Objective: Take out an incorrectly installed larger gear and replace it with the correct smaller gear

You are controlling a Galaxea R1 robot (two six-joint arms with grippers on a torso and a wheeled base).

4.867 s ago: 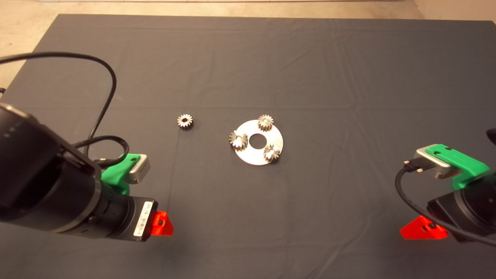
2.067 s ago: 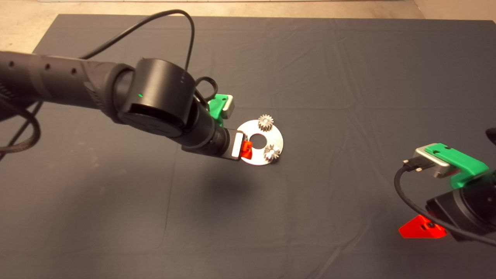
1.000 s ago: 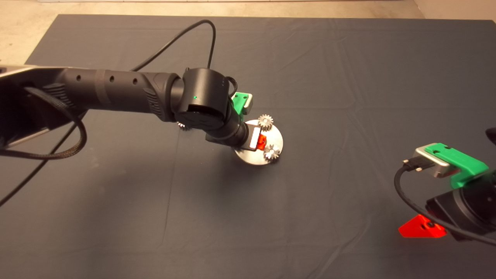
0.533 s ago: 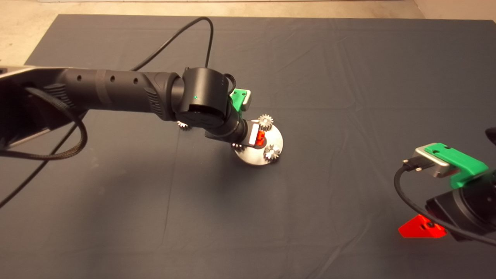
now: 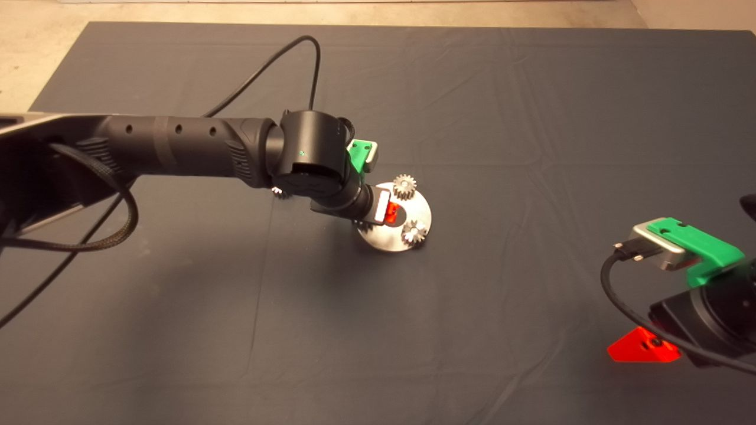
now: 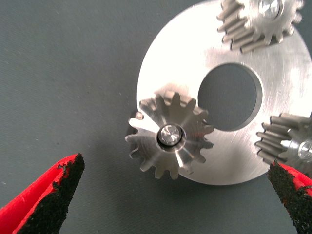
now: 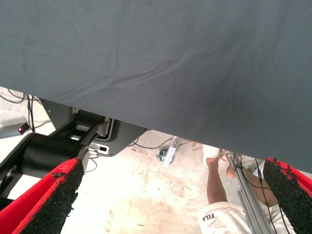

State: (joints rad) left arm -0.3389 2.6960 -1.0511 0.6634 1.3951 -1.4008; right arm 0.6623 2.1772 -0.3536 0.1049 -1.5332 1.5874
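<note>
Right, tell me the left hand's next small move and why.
Probably lower straight down, then close: the left hand hangs open above the larger gear, a finger on either side, not touching it. The gear sits on its pin on the plate.

Black arms, green camera mounts, red fingers

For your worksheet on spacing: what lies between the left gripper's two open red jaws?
In the left wrist view, the bright silver star-toothed larger gear sits on the round metal plate, in the gap of the left gripper, untouched.
</note>
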